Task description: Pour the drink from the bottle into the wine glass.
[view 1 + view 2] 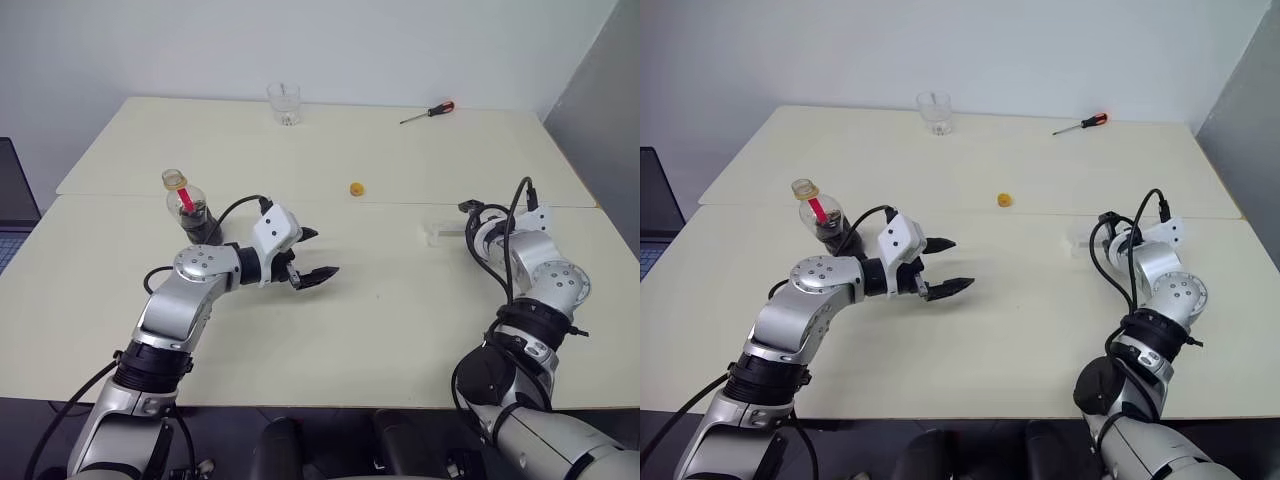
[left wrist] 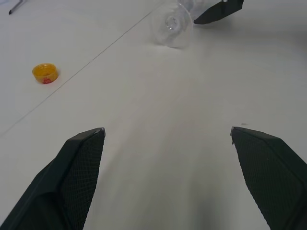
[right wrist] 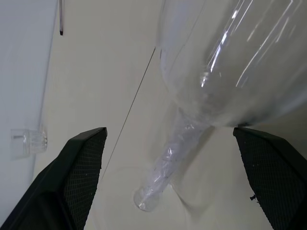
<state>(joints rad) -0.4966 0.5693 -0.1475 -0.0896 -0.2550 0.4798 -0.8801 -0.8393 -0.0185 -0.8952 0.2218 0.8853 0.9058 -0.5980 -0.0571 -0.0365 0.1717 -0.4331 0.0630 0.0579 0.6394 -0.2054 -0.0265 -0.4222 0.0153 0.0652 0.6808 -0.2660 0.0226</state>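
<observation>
A: Head views? 
B: A cream table (image 1: 400, 330). The squat clear plastic bottle (image 1: 190, 212) of dark brown drink (image 1: 197, 222) stands uncapped behind the left gripper (image 1: 312, 254), whose jaws gape empty. The clear stemmed wine glass (image 1: 443, 232) lies toppled, far right of the bottle.

A: Wrist views? 
B: The right gripper (image 3: 172, 179), spread wide, frames the glass's stem; judged best to close there, then stand it upright.

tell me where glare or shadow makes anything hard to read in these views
Right wrist view: the wine glass carries bright streak reflections, its edges faint. Left eye view: that glass nearly vanishes against the pale table; the left gripper casts only a soft shadow.
</observation>
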